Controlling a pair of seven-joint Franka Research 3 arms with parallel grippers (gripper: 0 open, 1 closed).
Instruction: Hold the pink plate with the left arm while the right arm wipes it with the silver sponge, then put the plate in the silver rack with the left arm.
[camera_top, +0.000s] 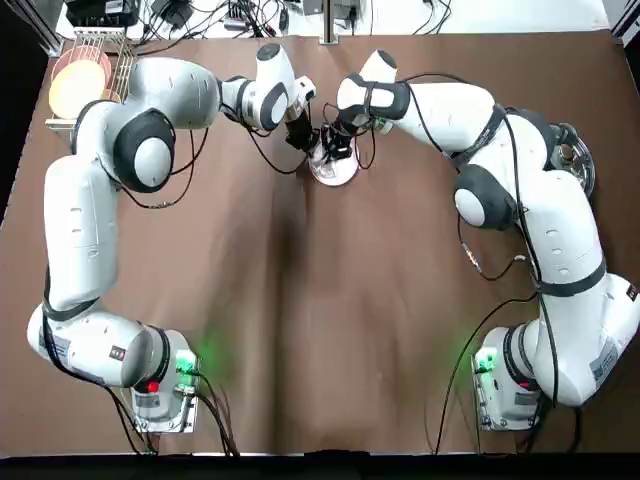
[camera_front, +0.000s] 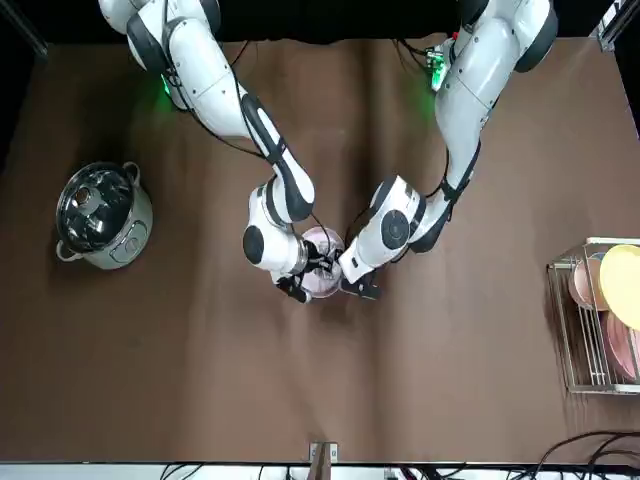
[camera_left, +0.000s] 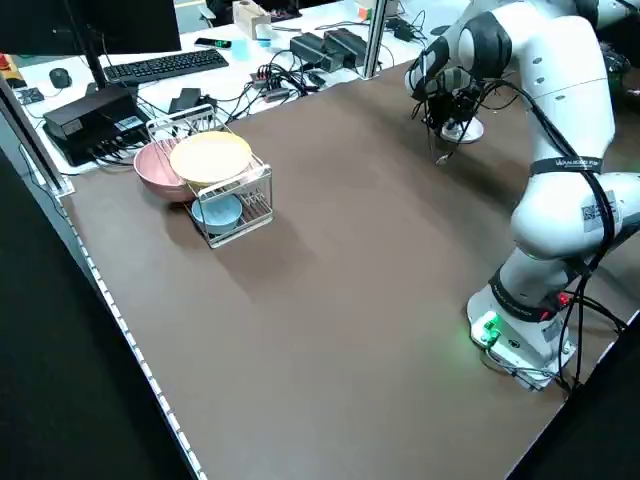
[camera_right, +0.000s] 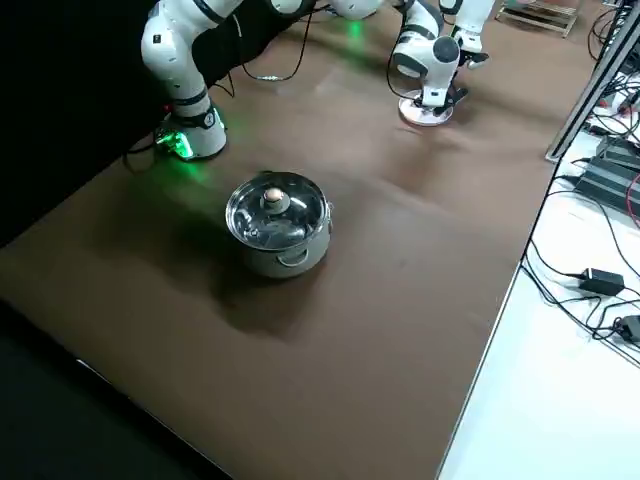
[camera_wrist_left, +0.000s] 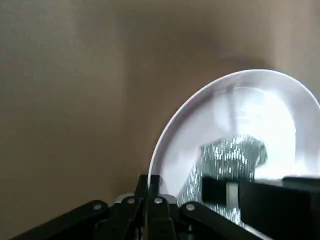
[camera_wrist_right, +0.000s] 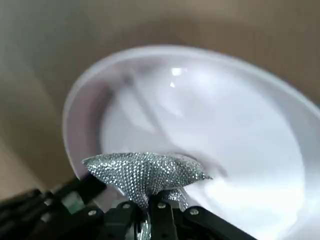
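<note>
Top view, L to R: silver rack (camera_top: 92, 62) is sitting at far-left worktop (camera_top: 300, 330) corner, partly hidden by L arm. Mid-worktop, pink plate (camera_top: 333, 172) is mostly covered by both grippers. Left gripper (camera_wrist_left: 148, 192) is pinching plate rim. Right gripper (camera_wrist_right: 148, 212) is pinching silver sponge (camera_wrist_right: 145, 172), pressing on plate.

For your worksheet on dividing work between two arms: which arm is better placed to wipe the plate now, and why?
Right: its pincer is shut on the silver sponge over the pink plate, while the left pincer pinches the rim.
</note>
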